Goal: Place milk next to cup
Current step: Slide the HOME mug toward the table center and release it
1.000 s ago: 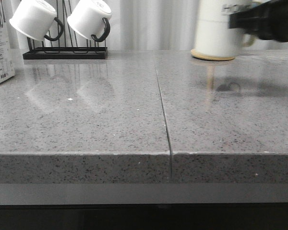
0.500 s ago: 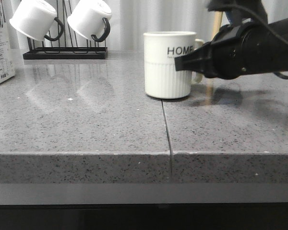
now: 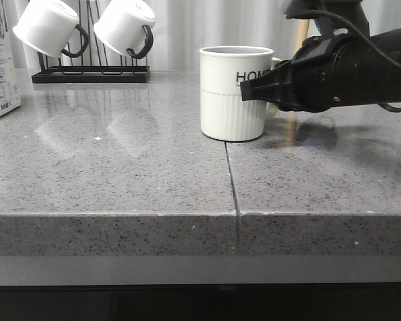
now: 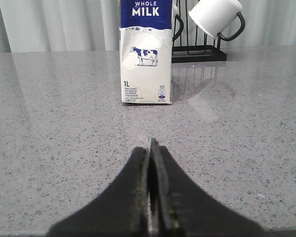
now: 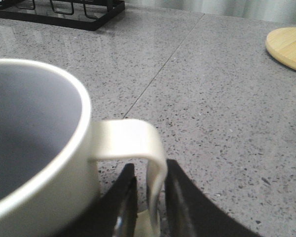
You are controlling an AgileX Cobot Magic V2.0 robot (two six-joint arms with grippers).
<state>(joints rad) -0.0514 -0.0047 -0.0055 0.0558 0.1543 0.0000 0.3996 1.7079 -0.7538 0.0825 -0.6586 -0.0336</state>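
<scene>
On the grey stone counter [image 3: 120,167], the cup [image 3: 232,93] stands upright at the centre seam, its word "HOME" partly hidden by the right gripper [image 3: 257,88]. Only the right wrist view shows that gripper's fingers [image 5: 123,197] opening around the cup's handle [image 5: 138,143], with a wooden coaster [image 5: 288,47] beyond. The milk [image 3: 0,60], cut off at the front view's far-left edge, shows whole-faced in the left wrist view: blue band, cow, "1L". The left gripper [image 4: 150,163] rests pressed closed, empty, well short of the carton. A rack of white mugs [image 3: 87,33] stands behind.
</scene>
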